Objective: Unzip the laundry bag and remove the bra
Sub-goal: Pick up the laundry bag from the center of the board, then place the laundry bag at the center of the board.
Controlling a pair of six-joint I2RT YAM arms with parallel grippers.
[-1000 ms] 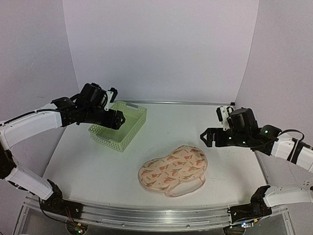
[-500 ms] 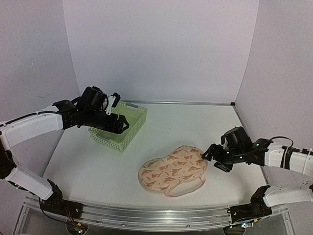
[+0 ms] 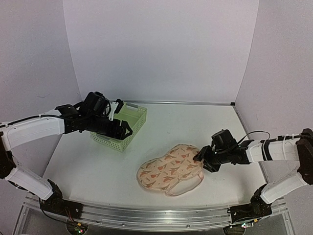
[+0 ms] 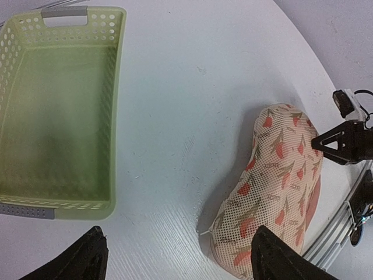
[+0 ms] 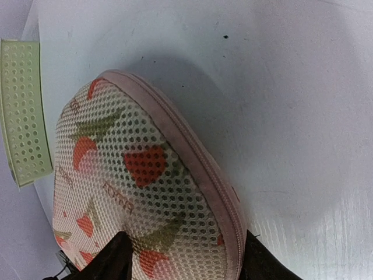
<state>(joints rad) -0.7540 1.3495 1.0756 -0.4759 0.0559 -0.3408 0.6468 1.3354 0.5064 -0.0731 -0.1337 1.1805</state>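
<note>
Your laundry bag (image 3: 171,169) lies flat on the bench (image 3: 98,166), near and right of centre. Your right jaws straddle the trim at its right end; they are closing but do not pinch it yet. Your left jaws hang spread, holding nothing, over the near edge of the green basket (image 3: 132,104).

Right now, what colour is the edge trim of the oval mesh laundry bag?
Pale pink trim; right wrist view shows it best.
</note>
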